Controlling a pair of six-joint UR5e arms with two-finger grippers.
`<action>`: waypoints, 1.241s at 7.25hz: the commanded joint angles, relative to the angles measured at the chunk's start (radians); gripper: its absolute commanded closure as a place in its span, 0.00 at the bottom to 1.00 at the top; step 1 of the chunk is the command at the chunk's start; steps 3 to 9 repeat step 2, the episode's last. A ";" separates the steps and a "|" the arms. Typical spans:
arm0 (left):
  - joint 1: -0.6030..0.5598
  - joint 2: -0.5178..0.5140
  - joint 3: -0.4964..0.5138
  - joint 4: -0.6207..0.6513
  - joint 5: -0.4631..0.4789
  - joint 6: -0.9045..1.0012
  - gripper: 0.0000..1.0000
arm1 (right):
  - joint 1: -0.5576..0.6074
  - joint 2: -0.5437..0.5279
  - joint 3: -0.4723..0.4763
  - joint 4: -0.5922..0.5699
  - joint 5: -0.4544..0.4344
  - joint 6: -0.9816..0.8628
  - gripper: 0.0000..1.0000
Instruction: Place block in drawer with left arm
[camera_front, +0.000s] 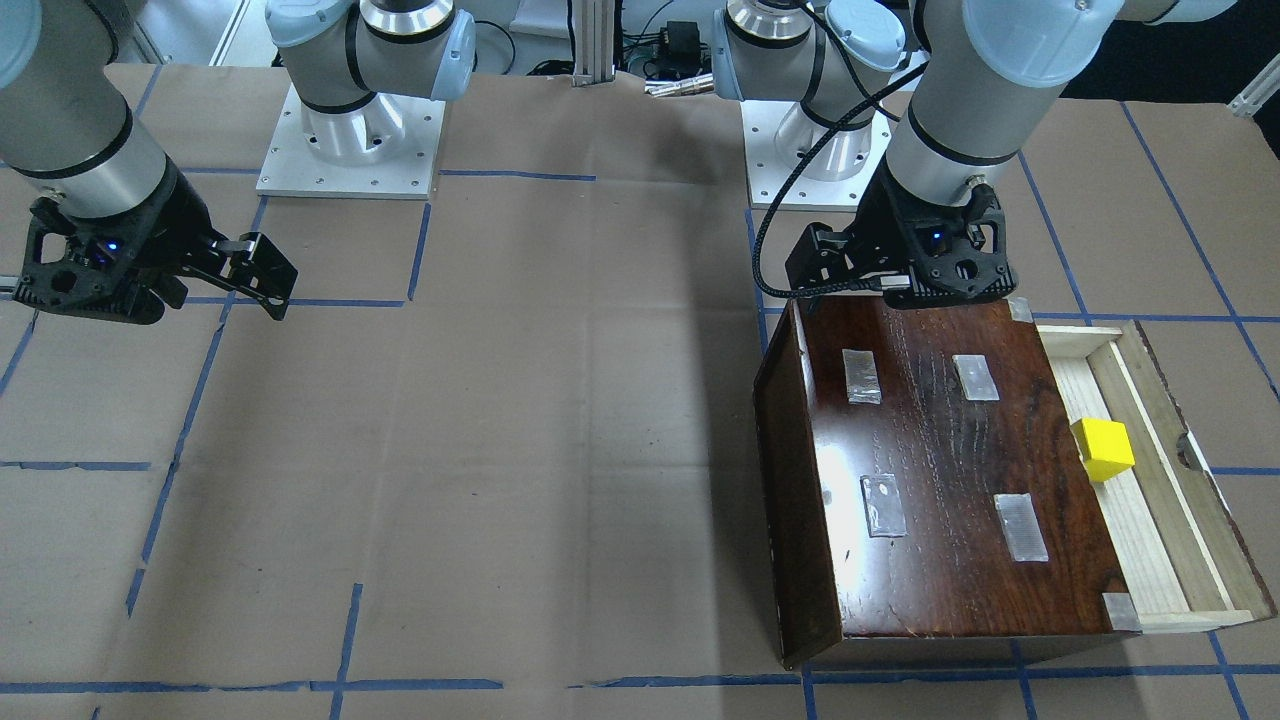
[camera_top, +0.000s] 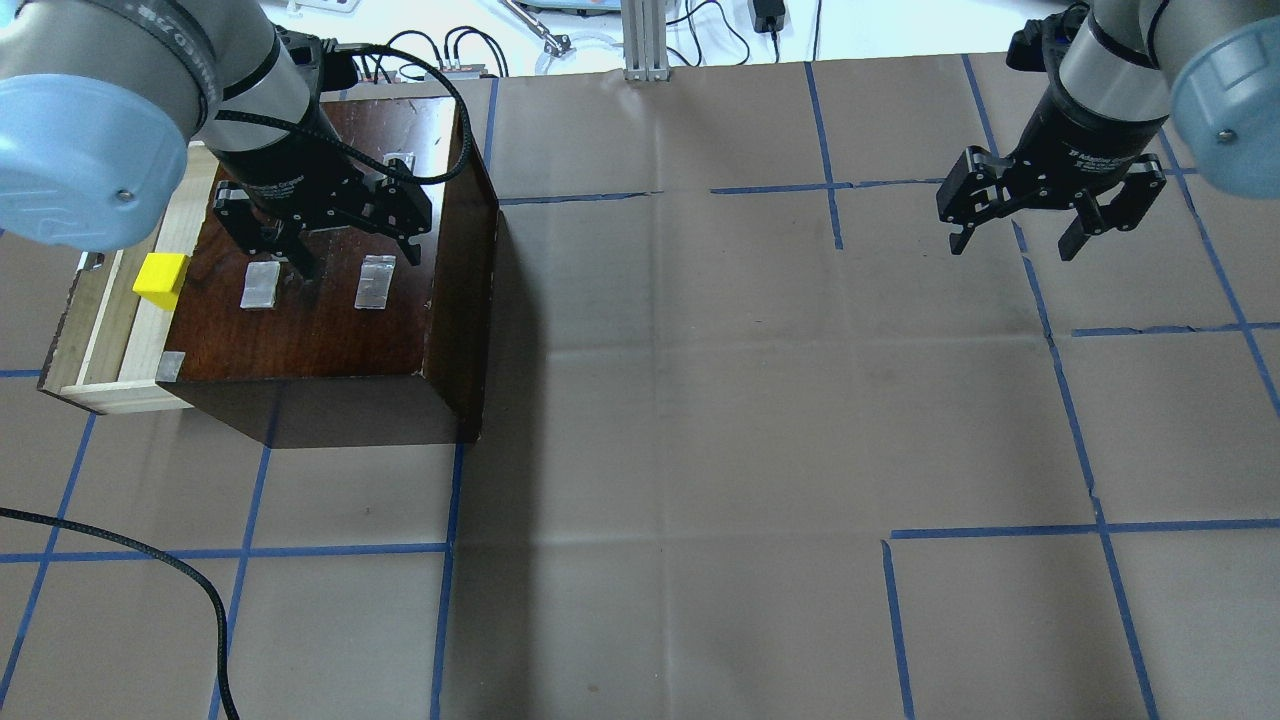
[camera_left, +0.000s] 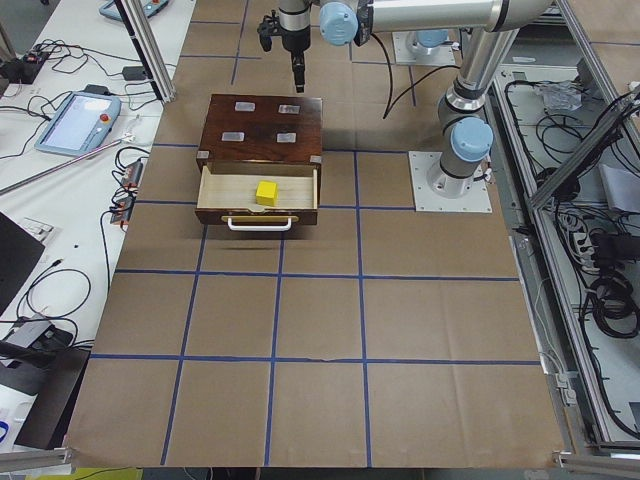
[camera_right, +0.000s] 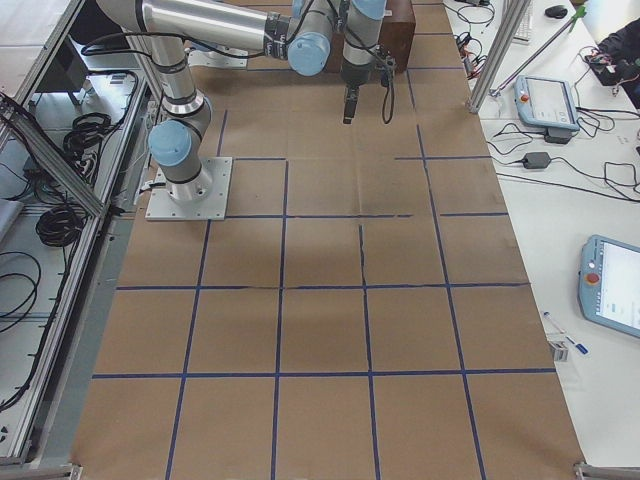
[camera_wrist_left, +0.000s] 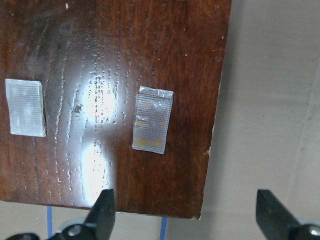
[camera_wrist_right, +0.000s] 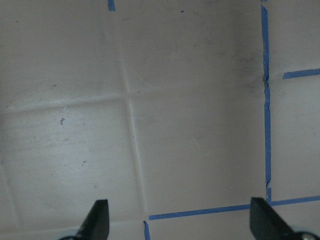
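Observation:
The yellow block (camera_front: 1102, 448) lies in the pulled-out pale wood drawer (camera_front: 1150, 540) of the glossy dark brown box (camera_front: 940, 470). It also shows in the overhead view (camera_top: 160, 278) and the exterior left view (camera_left: 266, 192), free of any gripper. My left gripper (camera_top: 358, 262) is open and empty, hovering over the box top beside the drawer. In the left wrist view (camera_wrist_left: 186, 215) its jaws stand wide apart above the dark top. My right gripper (camera_top: 1015, 245) is open and empty over the bare table far from the box; it also shows in the right wrist view (camera_wrist_right: 177, 220).
Several silvery tape patches (camera_wrist_left: 152, 120) sit on the box top. A black braided cable (camera_top: 150, 560) hangs in the air by my left arm. The arms' metal base plates (camera_front: 350, 150) stand at the robot's side. Blue tape lines grid the brown paper.

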 joint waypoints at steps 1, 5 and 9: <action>0.006 0.002 0.000 0.000 0.001 0.004 0.01 | 0.000 0.000 -0.002 0.000 0.000 0.001 0.00; 0.006 0.002 0.000 0.000 0.001 0.004 0.01 | 0.000 0.001 0.000 0.000 0.000 0.001 0.00; 0.006 0.002 0.000 0.000 0.001 0.004 0.01 | 0.000 0.001 0.000 0.000 0.000 0.001 0.00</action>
